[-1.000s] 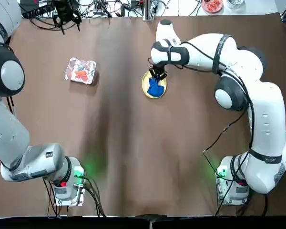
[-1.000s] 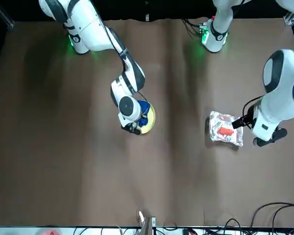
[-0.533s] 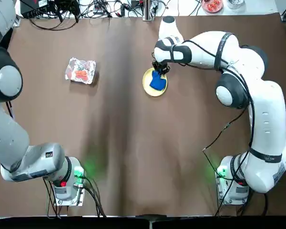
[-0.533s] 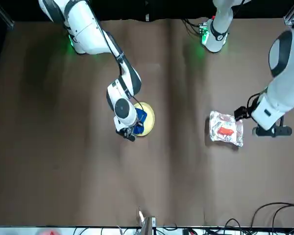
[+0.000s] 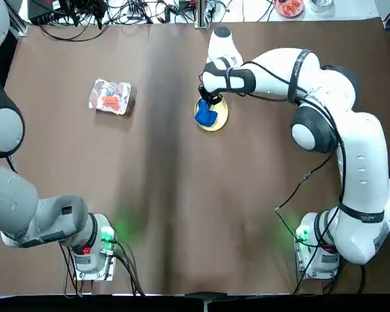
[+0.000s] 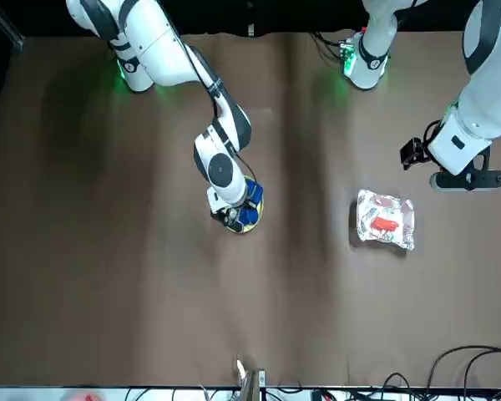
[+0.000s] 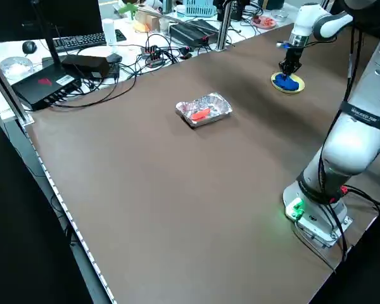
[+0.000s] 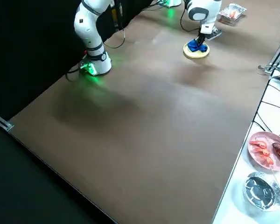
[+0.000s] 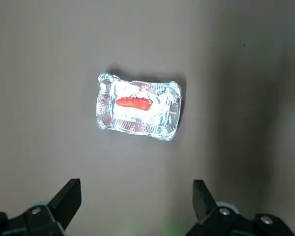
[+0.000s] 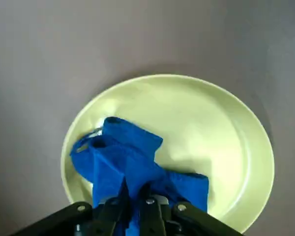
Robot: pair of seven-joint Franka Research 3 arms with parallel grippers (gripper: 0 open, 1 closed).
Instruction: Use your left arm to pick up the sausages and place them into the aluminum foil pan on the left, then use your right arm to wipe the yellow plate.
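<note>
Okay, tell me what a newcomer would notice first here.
Probably the bright blue cloth, pinched in the right end effector over the round pale-yellow plate, toward the far side of the brown-covered table. Next, the shiny crinkled foil pan to the left of the plate, with an orange-red sausage inside; the left end effector hangs open near it, holding nothing.

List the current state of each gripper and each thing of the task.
Left gripper: jaws open, off to the side of the pan, holding nothing.
Right gripper: jaws shut on the cloth, at the plate.
Blue cloth: bunched, lying partly over the plate.
Yellow plate: flat on the table, partly covered.
Foil pan: upright, crinkled.
Sausage: lying in the pan.
</note>
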